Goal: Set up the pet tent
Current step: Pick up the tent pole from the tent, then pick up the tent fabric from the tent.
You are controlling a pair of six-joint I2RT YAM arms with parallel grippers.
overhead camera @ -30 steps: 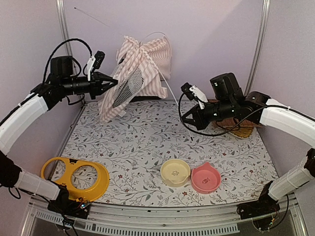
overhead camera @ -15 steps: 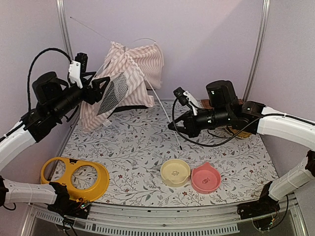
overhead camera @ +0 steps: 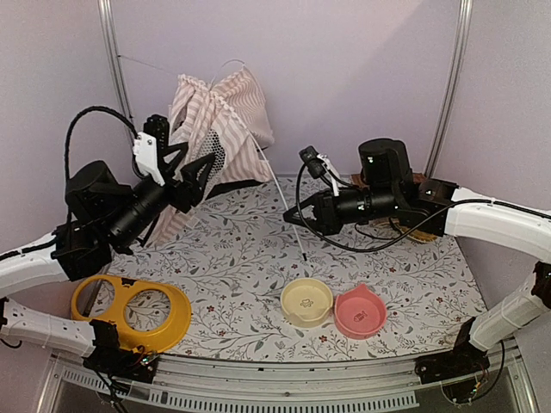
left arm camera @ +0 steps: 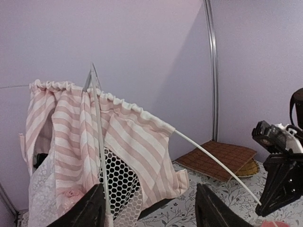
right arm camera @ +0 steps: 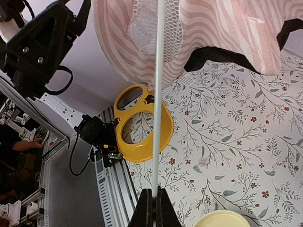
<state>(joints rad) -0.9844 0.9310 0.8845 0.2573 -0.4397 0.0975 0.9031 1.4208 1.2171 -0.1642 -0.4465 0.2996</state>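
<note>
1. count: one pet tent [overhead camera: 219,120]; two bowls, a cream bowl [overhead camera: 306,301] and a pink bowl [overhead camera: 360,311], touching side by side at the near edge; one yellow two-ring holder [overhead camera: 131,310] near left; one brown mat [overhead camera: 413,219] far right; two claws.
2. pet tent: rear left of the worktop [overhead camera: 258,249], bunched and raised against the back wall. one white pole [overhead camera: 280,185] slants from it down to the right.
3. right claw [overhead camera: 293,218]: fingers pressed together on the white pole, partway along it. the pole's lower end pokes past the claw above the worktop.
4. left claw [overhead camera: 196,168]: fingers apart, gripping nothing, just in front of the tent's mesh panel [left arm camera: 120,184]. it may brush the fabric; overhead view too poor to tell.
5. vs one second ago: left claw was pinched shut at the mesh, now apart and drawn back toward near left. right claw has shifted left with the pole. tent sits further left and slightly lower. bowls, holder and mat unmoved.
</note>
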